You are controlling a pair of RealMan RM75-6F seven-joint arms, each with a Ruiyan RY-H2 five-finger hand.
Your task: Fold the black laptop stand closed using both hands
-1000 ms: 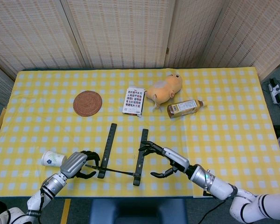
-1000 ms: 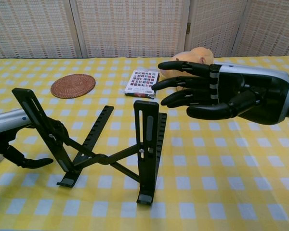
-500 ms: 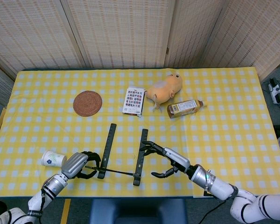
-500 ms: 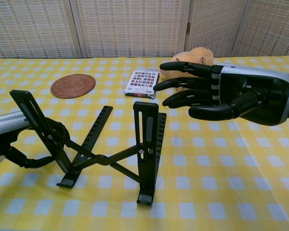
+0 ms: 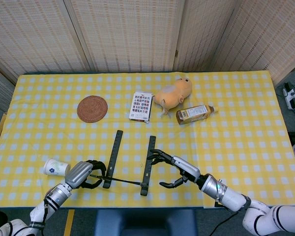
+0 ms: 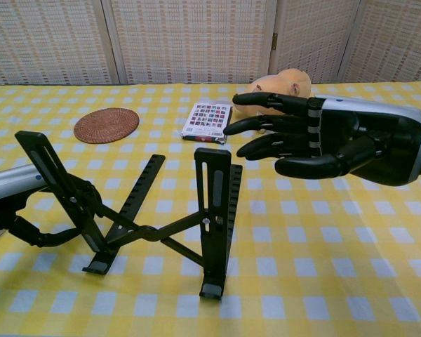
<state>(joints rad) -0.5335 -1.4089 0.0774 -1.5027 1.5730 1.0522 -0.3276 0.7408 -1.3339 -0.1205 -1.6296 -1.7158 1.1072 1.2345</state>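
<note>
While the black laptop stand (image 6: 151,210) sits unfolded near the front edge of the yellow checked table (image 5: 236,128), its two slotted uprights raised and joined by crossing bars low down, the left hand (image 5: 83,174) is at its left upright. In the chest view dark fingers (image 6: 38,235) curl around behind that upright, and the hand appears to grip it, though the contact itself is partly hidden. The right hand (image 6: 330,144) hangs in the air just right of the other upright, not touching it, its fingers spread apart and reaching leftward, holding nothing.

Farther back lie a round woven coaster (image 5: 92,108), a small printed box (image 5: 141,106), a tan plush toy (image 5: 172,93) and a bottle (image 5: 194,113) on its side. A paper cup (image 5: 54,167) lies tipped over just beside the left hand.
</note>
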